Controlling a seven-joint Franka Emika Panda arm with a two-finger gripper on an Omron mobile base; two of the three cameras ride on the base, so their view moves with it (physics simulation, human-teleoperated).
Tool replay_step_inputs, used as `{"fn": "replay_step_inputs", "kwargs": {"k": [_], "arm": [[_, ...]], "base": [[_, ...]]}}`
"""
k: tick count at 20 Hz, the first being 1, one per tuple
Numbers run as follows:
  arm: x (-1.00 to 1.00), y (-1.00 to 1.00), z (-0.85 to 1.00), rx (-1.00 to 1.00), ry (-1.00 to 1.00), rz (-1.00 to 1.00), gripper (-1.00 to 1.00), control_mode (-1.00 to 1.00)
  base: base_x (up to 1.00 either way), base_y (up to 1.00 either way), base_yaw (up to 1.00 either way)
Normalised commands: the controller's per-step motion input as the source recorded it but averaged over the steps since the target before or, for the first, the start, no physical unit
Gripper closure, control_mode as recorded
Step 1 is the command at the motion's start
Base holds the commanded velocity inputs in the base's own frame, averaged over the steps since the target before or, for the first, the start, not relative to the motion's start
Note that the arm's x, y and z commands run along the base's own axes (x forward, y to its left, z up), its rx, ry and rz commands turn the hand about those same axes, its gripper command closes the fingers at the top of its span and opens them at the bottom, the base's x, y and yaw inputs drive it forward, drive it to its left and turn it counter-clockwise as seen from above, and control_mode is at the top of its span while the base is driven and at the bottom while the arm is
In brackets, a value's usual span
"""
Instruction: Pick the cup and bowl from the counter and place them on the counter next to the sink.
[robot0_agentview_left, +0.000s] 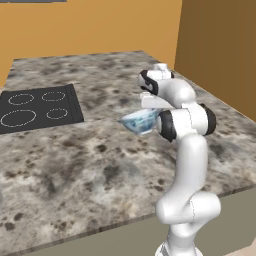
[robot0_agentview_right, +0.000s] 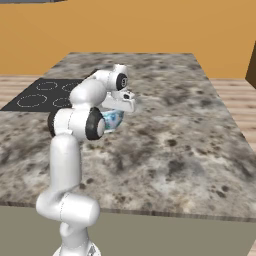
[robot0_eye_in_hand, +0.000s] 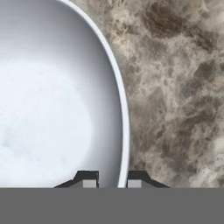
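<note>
The white bowl (robot0_eye_in_hand: 52, 109) with its pale blue glossy outside (robot0_agentview_left: 139, 121) is held by its rim and looks raised off the speckled counter (robot0_agentview_left: 75, 160). My gripper (robot0_eye_in_hand: 111, 180) is shut on that rim, one fingertip inside the bowl and one outside. In the right base view the bowl (robot0_agentview_right: 114, 120) peeks out from behind my forearm, above the counter (robot0_agentview_right: 175, 140). The cup and the sink are out of view.
A black stovetop (robot0_agentview_left: 37, 107) with white ring burners lies at the left of the counter, also seen in the right base view (robot0_agentview_right: 45, 95). Orange walls stand behind the counter. The counter's front edge (robot0_agentview_left: 100, 232) runs close to my base.
</note>
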Motion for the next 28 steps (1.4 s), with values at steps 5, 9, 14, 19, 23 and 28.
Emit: {"fn": "replay_step_inputs", "kwargs": {"k": [5, 9, 14, 19, 23, 28], "arm": [[-0.98, 0.0, 0.11, 0.02, -0.24, 0.08, 1.0, -1.0], [-0.68, 0.0, 0.17, 0.08, -0.43, 0.2, 1.0, -1.0], [-0.33, 0.0, 0.3, 0.13, -0.36, 0.24, 1.0, -1.0], [-0.6, 0.0, 0.62, 0.12, -0.06, 0.17, 1.0, -1.0], [-0.46, -0.05, 0.83, 0.1, 0.1, 0.16, 1.0, -1.0], [-0.59, -0.01, 0.45, 0.07, 0.17, 0.16, 1.0, -1.0]], "base": [[0.0, 0.0, 0.0], [0.0, 0.0, 0.0], [0.0, 0.0, 0.0], [0.0, 0.0, 0.0], [0.0, 0.0, 0.0], [0.0, 0.0, 0.0]]}}
